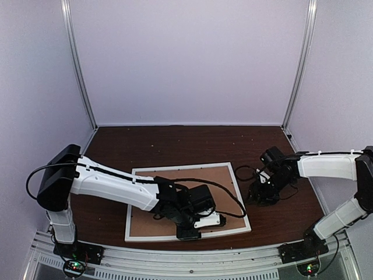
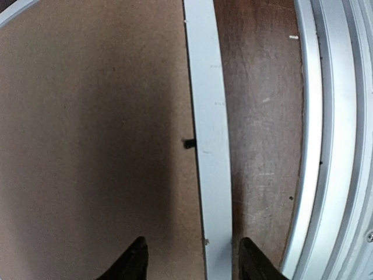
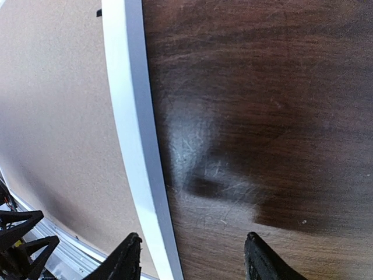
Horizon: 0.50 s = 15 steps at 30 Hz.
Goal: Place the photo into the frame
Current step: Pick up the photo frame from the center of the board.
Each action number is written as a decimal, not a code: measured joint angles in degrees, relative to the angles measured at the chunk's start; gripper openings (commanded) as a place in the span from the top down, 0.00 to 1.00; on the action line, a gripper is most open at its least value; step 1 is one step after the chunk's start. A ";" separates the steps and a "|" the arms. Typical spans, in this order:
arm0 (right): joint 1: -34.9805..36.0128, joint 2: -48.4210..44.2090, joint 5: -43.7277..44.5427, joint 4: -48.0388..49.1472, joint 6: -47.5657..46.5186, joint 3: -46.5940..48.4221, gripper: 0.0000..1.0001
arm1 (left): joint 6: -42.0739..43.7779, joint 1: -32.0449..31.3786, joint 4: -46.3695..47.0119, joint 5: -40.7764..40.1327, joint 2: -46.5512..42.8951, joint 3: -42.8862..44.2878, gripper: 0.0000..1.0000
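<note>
Dark tabletop (image 1: 175, 140) is enclosed by pale walls. On the left, the left arm is stretched low over the frame (image 1: 186, 167), wrist turned down. The left gripper (image 2: 192, 259) is held half apart astride the near rail, nothing gripped, likely to reach the black tab (image 2: 189, 143). The frame is laid face down mid-table, filled by a brown backing (image 1: 204, 172). The photo is not seen, presumably beneath it. Beside the right rail, the right gripper (image 3: 189, 254) is spread wide over bare wood, forearm folded inward.
</note>
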 measured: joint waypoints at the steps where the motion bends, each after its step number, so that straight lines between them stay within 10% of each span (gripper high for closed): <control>1: 0.00 -0.02 -0.33 0.33 0.15 -0.37 0.39 | -0.09 0.02 -0.04 0.85 -0.37 -0.20 0.41; 15: 0.55 -0.48 -2.93 4.44 1.97 -3.43 0.39 | 0.68 0.00 -0.13 4.44 1.36 0.28 0.64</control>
